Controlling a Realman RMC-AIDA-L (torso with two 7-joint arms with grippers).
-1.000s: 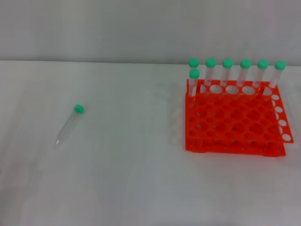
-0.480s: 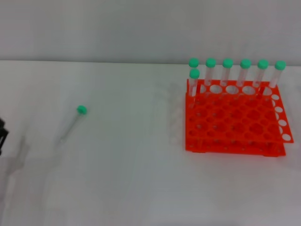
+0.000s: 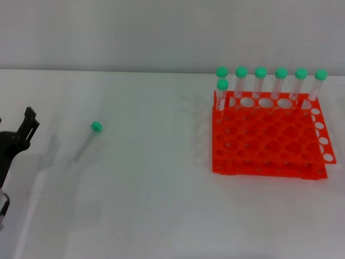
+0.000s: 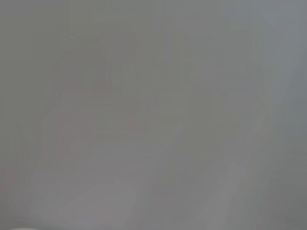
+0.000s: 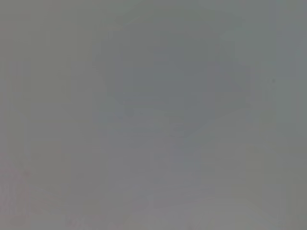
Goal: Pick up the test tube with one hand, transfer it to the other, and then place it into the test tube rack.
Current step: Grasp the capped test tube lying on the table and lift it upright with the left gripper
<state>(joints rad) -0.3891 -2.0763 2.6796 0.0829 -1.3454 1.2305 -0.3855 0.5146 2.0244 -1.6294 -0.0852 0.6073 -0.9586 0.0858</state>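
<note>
Left gripper (image 3: 21, 132) nearer; seven tubes (image 3: 260, 81) racked

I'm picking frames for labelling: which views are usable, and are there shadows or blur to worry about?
Head view: usable; the rack is sharp, the lying tube faint with only its green cap distinct, and the left end effector at the edge casts a soft shadow on the table. Left wrist and right wrist views: featureless grey haze, nothing identifiable.

Green-capped clear test tube (image 3: 86, 142) lies flat at left, cap pointing far; orange-red test tube rack (image 3: 268, 137) stands well apart at right.
</note>
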